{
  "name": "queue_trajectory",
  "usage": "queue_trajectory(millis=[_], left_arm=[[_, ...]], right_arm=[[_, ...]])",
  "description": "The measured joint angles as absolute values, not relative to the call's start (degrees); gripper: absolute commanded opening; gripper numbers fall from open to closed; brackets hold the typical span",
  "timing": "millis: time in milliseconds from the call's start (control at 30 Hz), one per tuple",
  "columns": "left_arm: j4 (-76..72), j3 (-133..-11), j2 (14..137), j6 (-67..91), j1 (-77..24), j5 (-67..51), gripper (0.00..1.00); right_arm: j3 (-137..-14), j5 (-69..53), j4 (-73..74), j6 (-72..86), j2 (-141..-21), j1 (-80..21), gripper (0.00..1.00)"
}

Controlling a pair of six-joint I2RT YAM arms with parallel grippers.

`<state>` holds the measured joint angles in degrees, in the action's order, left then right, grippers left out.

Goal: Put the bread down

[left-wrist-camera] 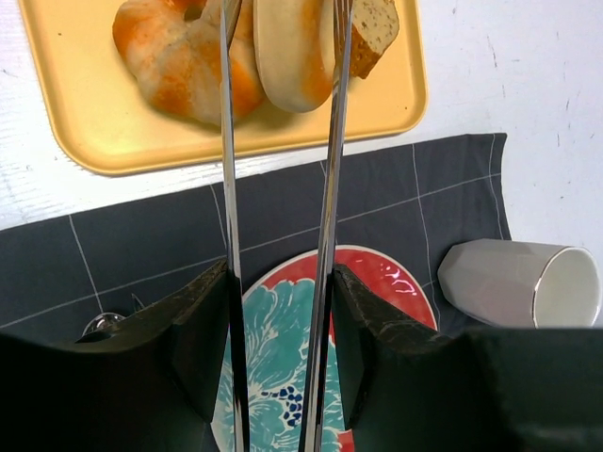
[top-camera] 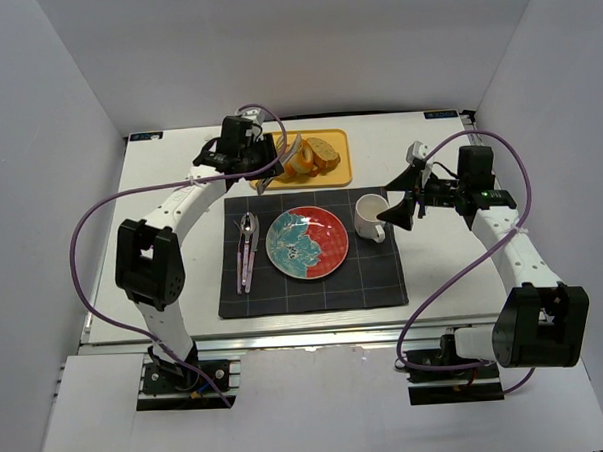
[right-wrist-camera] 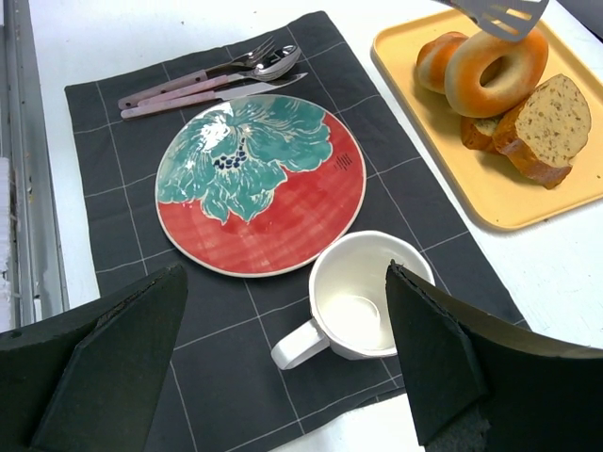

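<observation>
I count one yellow tray (right-wrist-camera: 528,212), one flowered plate (right-wrist-camera: 259,188), one white mug (right-wrist-camera: 363,301), one dark placemat (right-wrist-camera: 122,188), three cutlery pieces (right-wrist-camera: 203,80), two round rolls (right-wrist-camera: 495,71), and two bread slices (right-wrist-camera: 551,122), the second half hidden.
</observation>
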<state>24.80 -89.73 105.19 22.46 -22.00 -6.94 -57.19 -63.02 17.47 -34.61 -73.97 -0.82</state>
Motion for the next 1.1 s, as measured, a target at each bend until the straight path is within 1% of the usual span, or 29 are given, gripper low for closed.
queue_trajectory(millis=[433, 600, 700, 767, 800, 833, 933, 967, 1033, 1100], left_arm=[[25.76, -89.73, 105.58, 22.24, -22.17, -8.14, 0.56], [25.76, -89.71, 105.71, 22.11, -22.31, -8.25, 0.52], [25.69, -89.67, 105.71, 22.06, -22.31, -8.23, 0.47], [25.74, -89.6, 105.71, 22.11, -22.31, -8.25, 0.33], [25.71, -89.6, 105.71, 21.96, -22.31, -8.23, 0.33], [25.69, -89.6, 105.71, 21.71, -22.31, -8.34, 0.24], [25.54, -89.56, 105.71, 21.82, -22.33, -8.49, 0.14], [25.43, -89.49, 105.71, 21.82, -22.33, -8.56, 0.08], [25.32, -89.49, 105.69, 21.87, -22.33, -8.6, 0.03], [25.32, -89.38, 105.25, 21.91, -22.33, -8.64, 0.01]], right_arm=[[-57.19, -63.48, 16.49, -33.78, -73.97, -0.8, 0.89], [-57.14, -63.61, 16.47, -33.56, -73.97, -0.8, 0.89], [-57.14, -63.64, 16.47, -33.56, -73.95, -0.8, 0.89], [-57.1, -63.66, 16.47, -33.54, -73.95, -0.8, 0.89], [-57.1, -63.66, 16.47, -33.56, -73.95, -0.8, 0.89], [-57.1, -63.66, 16.47, -33.54, -73.95, -0.8, 0.89], [-57.1, -63.83, 16.47, -33.52, -73.95, -0.8, 0.89], [-57.1, -63.88, 16.47, -33.5, -73.95, -0.8, 0.89], [-57.1, -63.9, 16.47, -33.45, -73.87, -0.8, 0.89], [-57.1, -63.96, 16.49, -33.43, -73.63, -0.8, 0.89]])
